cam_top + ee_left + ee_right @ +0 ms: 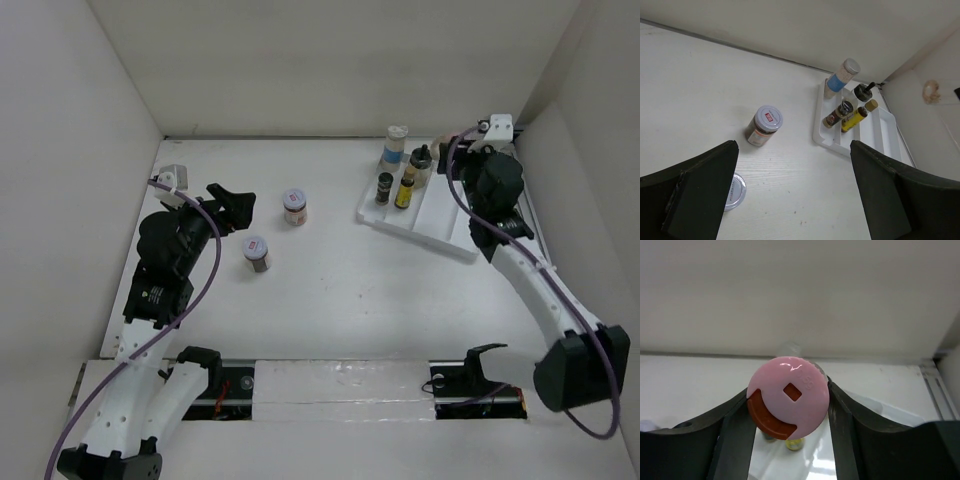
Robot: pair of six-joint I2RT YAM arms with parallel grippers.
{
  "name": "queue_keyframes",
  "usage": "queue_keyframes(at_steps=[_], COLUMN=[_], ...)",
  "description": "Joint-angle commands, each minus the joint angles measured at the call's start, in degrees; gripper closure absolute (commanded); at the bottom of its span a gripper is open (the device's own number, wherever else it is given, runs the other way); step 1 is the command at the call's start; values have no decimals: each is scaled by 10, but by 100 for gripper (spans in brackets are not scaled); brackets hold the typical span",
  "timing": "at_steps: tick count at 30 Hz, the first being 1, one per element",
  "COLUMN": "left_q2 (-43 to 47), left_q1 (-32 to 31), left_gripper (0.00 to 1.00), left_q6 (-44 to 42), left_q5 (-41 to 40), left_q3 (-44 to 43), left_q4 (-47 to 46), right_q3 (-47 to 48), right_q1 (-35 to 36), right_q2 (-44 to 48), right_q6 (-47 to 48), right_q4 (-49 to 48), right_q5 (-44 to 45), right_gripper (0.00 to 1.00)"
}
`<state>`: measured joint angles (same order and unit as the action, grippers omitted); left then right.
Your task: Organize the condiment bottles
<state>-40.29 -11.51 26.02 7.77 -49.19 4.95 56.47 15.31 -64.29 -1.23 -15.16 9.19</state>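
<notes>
White walls box in a bare worktop. Right claw is clenched on the pink-lid jar above the tray, where four bottles stand. Placing it looks like the step in hand; next it must lower into a free slot. Left claw gapes empty beside the far jar and near jar.

A pale-lidded jar and a second jar stand on the table beside the left gripper, its fingers spread. A blue-labelled bottle, a dark-capped bottle, a small dark bottle and a yellow bottle cluster at the far-left end of the white tray.
</notes>
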Motion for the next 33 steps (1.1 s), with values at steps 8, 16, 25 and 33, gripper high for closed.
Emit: queue_keyframes(at_steps=[8,16,25,33], left_q2=[0,-6,-11,-16], left_q1=[3,3,3,3], left_gripper=[9,9,9,9], left_q6=[-5,-5,-11,-11], left_q5=[1,1,-5,-5], left_q3=[-2,-2,-2,-7], left_q4=[-27,-27,-27,-21], right_q3=[89,156,215,214], right_q1=[-164,-196,-196,-191], right_q2=[-230,-364,-449,-443], right_q6=[-41,-41,-41,-36], right_q4=[34,34,29,34], right_q5=[-37,-109,-122,-117], right_gripper=[63,63,58,23])
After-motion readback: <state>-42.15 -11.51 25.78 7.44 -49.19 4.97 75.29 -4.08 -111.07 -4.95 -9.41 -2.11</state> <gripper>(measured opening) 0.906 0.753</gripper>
